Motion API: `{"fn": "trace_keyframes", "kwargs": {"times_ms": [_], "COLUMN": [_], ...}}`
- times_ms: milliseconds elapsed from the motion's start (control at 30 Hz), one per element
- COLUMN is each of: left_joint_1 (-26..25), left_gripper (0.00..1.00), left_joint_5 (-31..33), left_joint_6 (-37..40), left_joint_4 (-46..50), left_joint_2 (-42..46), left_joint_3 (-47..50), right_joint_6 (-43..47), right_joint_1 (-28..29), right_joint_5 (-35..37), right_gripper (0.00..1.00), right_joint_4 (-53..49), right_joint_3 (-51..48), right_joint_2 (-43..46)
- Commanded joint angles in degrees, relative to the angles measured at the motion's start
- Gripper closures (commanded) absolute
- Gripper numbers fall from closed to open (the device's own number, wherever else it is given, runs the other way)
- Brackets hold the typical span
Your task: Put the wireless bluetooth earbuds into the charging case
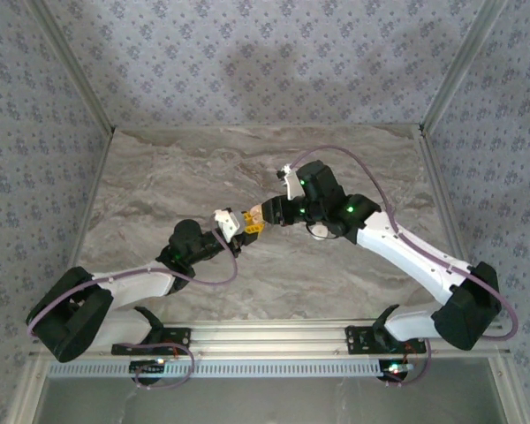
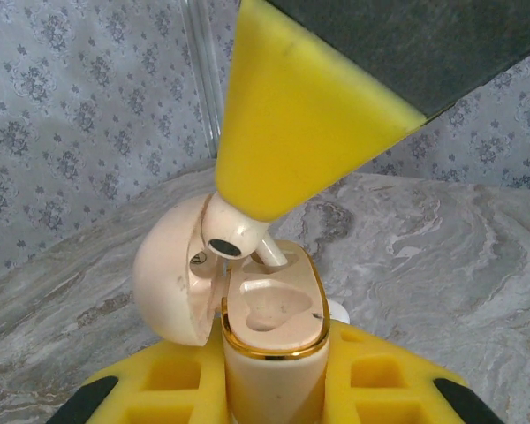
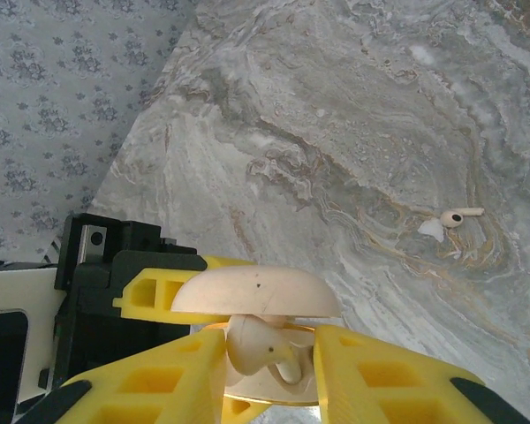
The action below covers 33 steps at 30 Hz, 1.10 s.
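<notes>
Table [image 1: 159,177] – left arm [image 1: 132,284] and right arm [image 1: 411,254] both reach inward and meet mid-table. Left gripper [image 2: 274,375] clamps the case [image 2: 274,309], its lid [image 2: 168,274] swung open. Right gripper [image 3: 269,353], narrow, is closing around an earbud [image 2: 228,237] – stem angled down into the case. Second earbud [image 3: 455,216] lies flat on the table, well apart.

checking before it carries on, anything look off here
A loose earbud lies out on the table, apart from the charging case, with a small white bit beside it, possibly a detached tip. The second earbud, between the right gripper's closing fingers, is at the case's opening, not yet seated.
</notes>
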State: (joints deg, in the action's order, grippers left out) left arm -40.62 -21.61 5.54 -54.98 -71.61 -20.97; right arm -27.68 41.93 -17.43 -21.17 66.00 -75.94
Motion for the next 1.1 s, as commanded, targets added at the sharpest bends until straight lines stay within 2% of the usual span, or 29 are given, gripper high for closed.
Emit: {"fn": "trace_keyframes", "kwargs": {"times_ms": [0, 533, 900, 1067], "left_joint_1": [-0.08, -0.14, -0.14, -0.03], "left_gripper": [0.82, 0.82, 0.82, 0.82], "left_joint_5": [-0.63, -0.36, -1.33, -1.42], "left_joint_6": [0.7, -0.53, -1.12, -1.14], "left_joint_4": [-0.83, -2.26, -2.98, -2.87], "left_joint_2": [1.13, 1.04, 1.21, 1.52], "left_joint_3": [-1.88, -1.84, -2.23, -2.36], "right_joint_6": [-0.11, 2.83, 4.87, 6.36], "right_joint_1": [0.34, -0.59, -0.27, -0.01], "right_joint_5": [-1.2, -2.03, -4.52, -0.98], "right_gripper": [0.67, 0.8, 0.8, 0.8], "right_joint_4": [0.63, 0.05, 0.82, -2.45], "right_joint_3": [1.4, -3.81, -3.08, -2.48], "right_joint_2": [-0.49, 4.18, 2.46, 3.14]}}
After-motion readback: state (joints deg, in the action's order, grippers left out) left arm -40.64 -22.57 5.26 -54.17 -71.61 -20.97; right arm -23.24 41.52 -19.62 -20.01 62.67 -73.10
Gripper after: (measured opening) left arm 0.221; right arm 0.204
